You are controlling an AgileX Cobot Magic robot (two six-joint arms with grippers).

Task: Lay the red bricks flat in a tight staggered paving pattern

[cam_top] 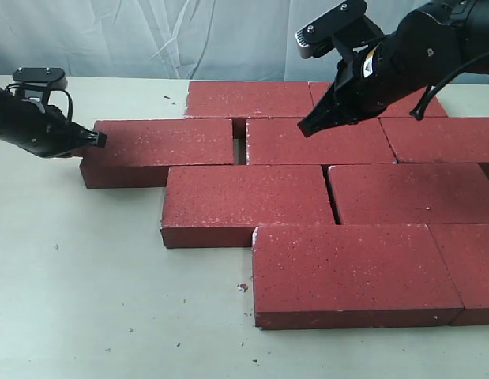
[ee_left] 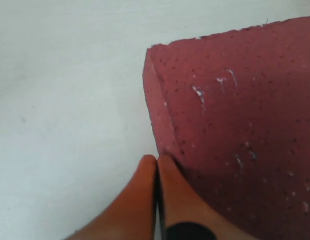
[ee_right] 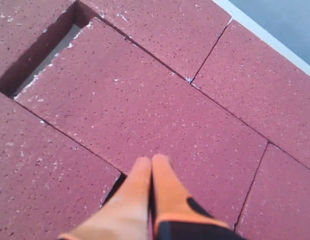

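Nine dark-red rectangular paving bricks point(cam_top: 248, 197) lie flat on the pale table top point(cam_top: 86, 300) in four staggered rows. A narrow gap separates the leftmost second-row brick point(cam_top: 161, 146) from the middle second-row brick point(cam_top: 323, 146). The black left gripper point(cam_top: 98, 140), fingers together, meets the outer end of the leftmost second-row brick. The black right gripper point(cam_top: 309, 126), fingers together, points down at the middle second-row brick.
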